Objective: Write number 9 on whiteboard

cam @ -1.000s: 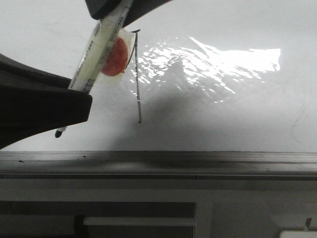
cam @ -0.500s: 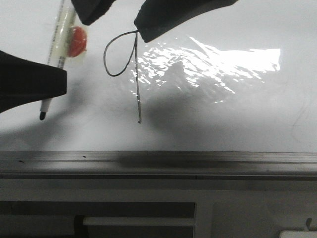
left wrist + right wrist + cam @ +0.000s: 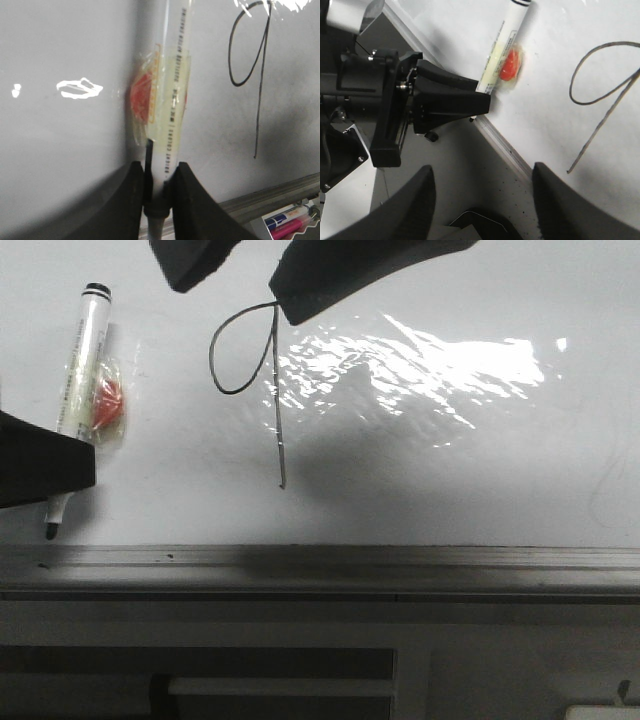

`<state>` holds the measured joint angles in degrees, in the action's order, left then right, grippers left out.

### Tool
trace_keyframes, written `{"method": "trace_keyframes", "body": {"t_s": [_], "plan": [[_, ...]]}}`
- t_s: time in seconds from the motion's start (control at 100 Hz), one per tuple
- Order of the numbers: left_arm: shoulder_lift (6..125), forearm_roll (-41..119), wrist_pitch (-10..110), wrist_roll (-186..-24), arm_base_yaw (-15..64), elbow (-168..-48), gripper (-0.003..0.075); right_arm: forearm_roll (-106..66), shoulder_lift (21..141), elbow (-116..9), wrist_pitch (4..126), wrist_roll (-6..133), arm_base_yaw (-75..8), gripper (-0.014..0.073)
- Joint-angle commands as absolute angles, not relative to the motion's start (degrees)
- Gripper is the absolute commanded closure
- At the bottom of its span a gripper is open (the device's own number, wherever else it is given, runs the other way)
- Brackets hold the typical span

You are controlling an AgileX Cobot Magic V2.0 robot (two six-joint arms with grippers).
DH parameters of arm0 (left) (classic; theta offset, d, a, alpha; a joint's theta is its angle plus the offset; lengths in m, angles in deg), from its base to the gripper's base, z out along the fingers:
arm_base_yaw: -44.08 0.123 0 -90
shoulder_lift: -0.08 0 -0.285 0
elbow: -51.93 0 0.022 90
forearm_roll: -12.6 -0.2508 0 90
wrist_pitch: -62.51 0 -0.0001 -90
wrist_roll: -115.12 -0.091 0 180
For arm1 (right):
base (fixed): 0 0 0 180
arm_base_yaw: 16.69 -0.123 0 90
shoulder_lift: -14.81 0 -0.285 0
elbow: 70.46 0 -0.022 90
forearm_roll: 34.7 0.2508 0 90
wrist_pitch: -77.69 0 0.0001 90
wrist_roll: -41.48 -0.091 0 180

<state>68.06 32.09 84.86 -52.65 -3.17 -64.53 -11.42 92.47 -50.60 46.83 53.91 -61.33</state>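
The number 9 (image 3: 243, 352) is a thin black loop with a long straight tail on the glossy whiteboard (image 3: 450, 470). It also shows in the left wrist view (image 3: 257, 75) and the right wrist view (image 3: 605, 100). My left gripper (image 3: 68, 475) is shut on a white marker (image 3: 78, 370) with a red sticker, well left of the 9. The marker's tip points down near the board's lower edge. The left wrist view shows the jaws (image 3: 159, 190) clamped on the marker (image 3: 172, 100). My right gripper (image 3: 235, 295) hangs open and empty over the top of the 9.
A grey metal tray rail (image 3: 320, 565) runs along the board's lower edge. A blue and a pink marker (image 3: 287, 220) lie in a tray below it. Bright glare (image 3: 430, 365) lies right of the 9.
My left gripper has carried the marker left and down, away from the 9, whose loop now shows in full. The right gripper has barely moved.
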Motion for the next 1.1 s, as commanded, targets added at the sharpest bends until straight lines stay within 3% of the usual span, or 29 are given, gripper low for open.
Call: {"method": "trace_keyframes", "body": {"t_s": [0.0,0.6,0.7,0.77,0.89,1.09], "plan": [[68.20,32.36,90.31,-52.08,-3.66,-66.26,0.0741,-11.18,91.25,-52.24,49.93,54.44,-61.29,0.0228],[73.96,32.12,90.19,-51.62,-3.86,-68.20,0.0735,-11.18,91.25,-52.24,49.11,54.44,-61.29,0.0228],[73.96,31.77,90.11,-51.62,-3.86,-68.20,0.0639,-11.18,91.25,-52.24,49.22,54.44,-61.29,0.0228],[73.96,30.86,90.11,-51.62,-3.86,-68.20,0.0482,-11.18,91.25,-52.24,49.36,54.44,-61.29,0.0228],[73.96,30.84,90.11,-51.62,-3.86,-68.20,0.0321,-11.73,91.25,-52.24,49.89,54.44,-61.29,0.0228],[72.26,30.49,89.59,-51.62,-3.86,-68.20,0.0278,-13.26,90.60,-52.24,51.73,54.44,-61.29,0.0265]]}}
